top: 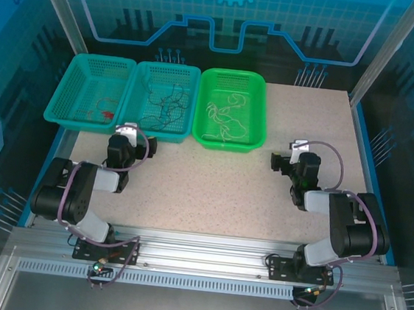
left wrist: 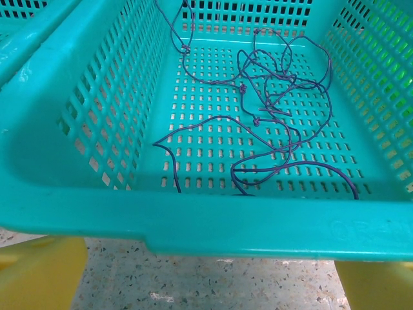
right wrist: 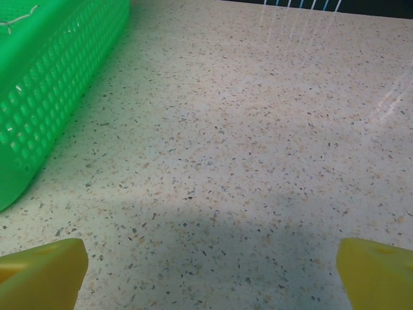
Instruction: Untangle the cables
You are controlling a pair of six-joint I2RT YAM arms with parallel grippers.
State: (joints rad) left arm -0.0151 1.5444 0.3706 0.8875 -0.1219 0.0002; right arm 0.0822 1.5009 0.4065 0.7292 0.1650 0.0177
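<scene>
A tangle of dark cables (left wrist: 271, 110) lies in the middle teal basket (left wrist: 193, 226), with several knots and loops across its floor. From above, the dark cables (top: 164, 102) are in that middle basket (top: 193, 72), a few red cables (top: 106, 109) are in the left teal basket (top: 66, 88), and whitish cables (top: 225, 120) are in the green basket (top: 260, 105). My left gripper (left wrist: 210, 287) (top: 129, 133) is open just in front of the middle basket's near rim, holding nothing. My right gripper (right wrist: 210, 278) (top: 296, 157) is open over bare table, to the right of the green basket (right wrist: 51, 97).
The three baskets stand side by side along the far left of the speckled table (top: 211, 185). Glass walls and metal posts (top: 384, 55) enclose the table. An aluminium rail (top: 204, 251) carrying both arm bases runs along the near edge.
</scene>
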